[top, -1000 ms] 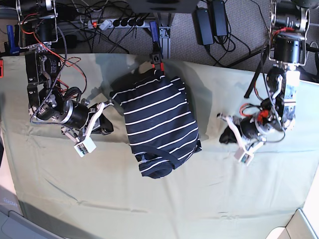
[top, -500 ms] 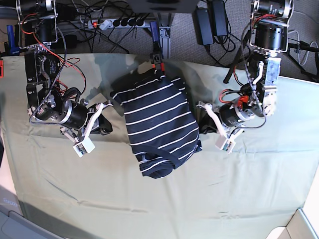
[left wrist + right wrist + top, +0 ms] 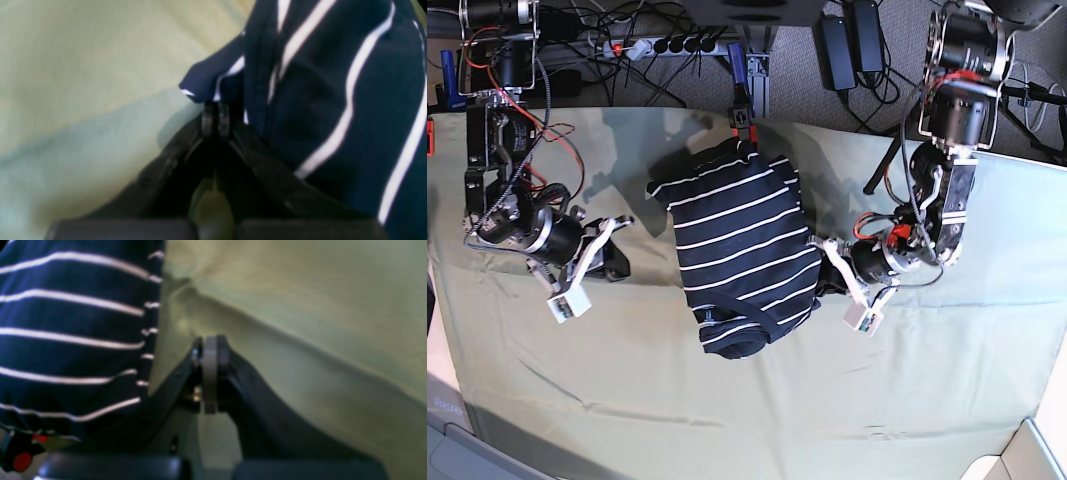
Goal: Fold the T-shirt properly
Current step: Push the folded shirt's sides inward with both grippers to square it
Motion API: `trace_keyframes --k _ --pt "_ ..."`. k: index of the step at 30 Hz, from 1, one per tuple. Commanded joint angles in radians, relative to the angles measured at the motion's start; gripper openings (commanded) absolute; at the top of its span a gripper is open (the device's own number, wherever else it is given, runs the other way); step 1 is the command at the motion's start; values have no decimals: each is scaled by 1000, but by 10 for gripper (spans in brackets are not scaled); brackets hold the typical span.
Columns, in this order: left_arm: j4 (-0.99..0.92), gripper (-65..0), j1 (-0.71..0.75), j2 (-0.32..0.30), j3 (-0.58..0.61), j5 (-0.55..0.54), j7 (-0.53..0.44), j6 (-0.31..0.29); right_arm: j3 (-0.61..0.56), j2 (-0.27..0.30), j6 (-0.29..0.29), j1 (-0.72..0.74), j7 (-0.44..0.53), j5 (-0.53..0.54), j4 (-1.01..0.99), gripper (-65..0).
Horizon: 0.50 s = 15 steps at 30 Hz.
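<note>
From my left wrist camera, the left gripper (image 3: 215,115) has its fingers pressed together with nothing between them, the tips right at a small navy flap on the edge of the T-shirt (image 3: 333,83). I can't tell whether they touch the cloth or sit just under it.

On the right wrist view, the right gripper (image 3: 208,373) is also closed on nothing, held above the pale green tabletop (image 3: 317,323) just beside the shirt's striped edge.

Looking down from the base camera, the T-shirt (image 3: 737,245) lies near the middle of the tabletop as a narrow, roughly rectangular bundle, sleeves tucked in, with the collar end bulging at the near side.

My judgement: the main folds are done and the shape is compact but untidy. What I'd say is left is squaring the side edges, flattening that loose flap and the lumpy collar end, perhaps one last fold across.
</note>
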Motion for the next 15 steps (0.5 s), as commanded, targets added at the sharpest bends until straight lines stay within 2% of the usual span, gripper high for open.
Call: trace_keyframes --k 1,4,11,15 --pt "-4 -650 -23 -2 8 29 23 10 23 9 70 18 11 30 18 -650" --pt "-5 -650 -40 15 19 31 26 9 66 9 70 18 -10 69 18 -650" --pt "-9 -650 -48 121 19 43 35 9 136 9 71 18 -29 96 18 -650" --pt "-11 -650 -48 167 19 85 34 9 162 12 71 18 -29 95 18 -650"
